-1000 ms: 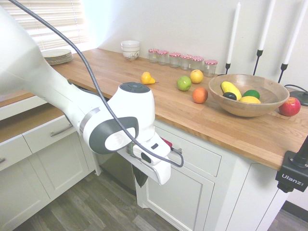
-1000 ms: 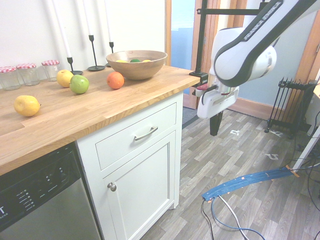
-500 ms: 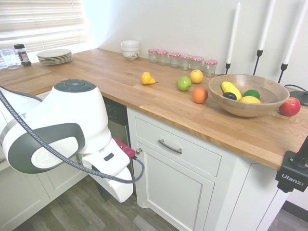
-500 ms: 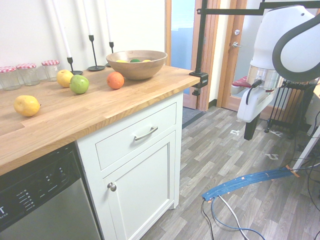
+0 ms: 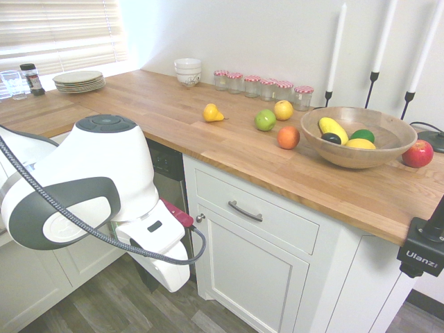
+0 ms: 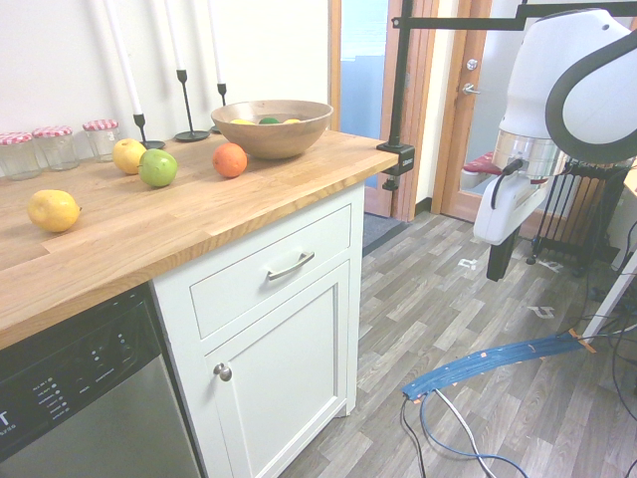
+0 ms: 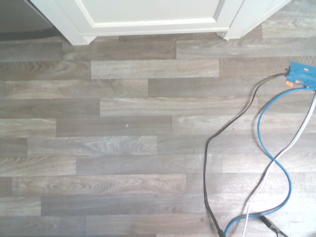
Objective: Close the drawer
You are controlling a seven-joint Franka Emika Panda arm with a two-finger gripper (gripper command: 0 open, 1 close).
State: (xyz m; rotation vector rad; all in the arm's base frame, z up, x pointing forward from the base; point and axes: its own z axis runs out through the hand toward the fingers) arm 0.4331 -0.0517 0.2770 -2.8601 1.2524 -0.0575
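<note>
The drawer (image 5: pixel 255 211) is the wide white front with a slim grey bar handle (image 6: pixel 290 266) under the wooden countertop (image 5: pixel 208 142). Its front sits flush with the cabinet frame in both exterior views. My gripper (image 6: pixel 495 263) hangs over the wood floor well away from the cabinet, pointing straight down, shut with nothing in it. In the first exterior view the arm's big white body (image 5: pixel 90 184) stands left of the drawer, in front of the dishwasher. The wrist view looks down at grey floorboards and the foot of the white cabinet door (image 7: pixel 153 12).
On the countertop stand a wooden fruit bowl (image 5: pixel 358 137), loose fruit (image 5: pixel 266 120), several jars (image 5: pixel 263 86), candlesticks and stacked plates (image 5: pixel 78 80). A dishwasher (image 6: pixel 75 398) sits left of the cabinet door with a round knob (image 6: pixel 223 371). A black rack (image 6: pixel 572 204) stands by the far wall.
A second ago my gripper was close to the drawer front; it has pulled back across the floor. Over the last half second it has barely moved. The drawer front stays flush.
</note>
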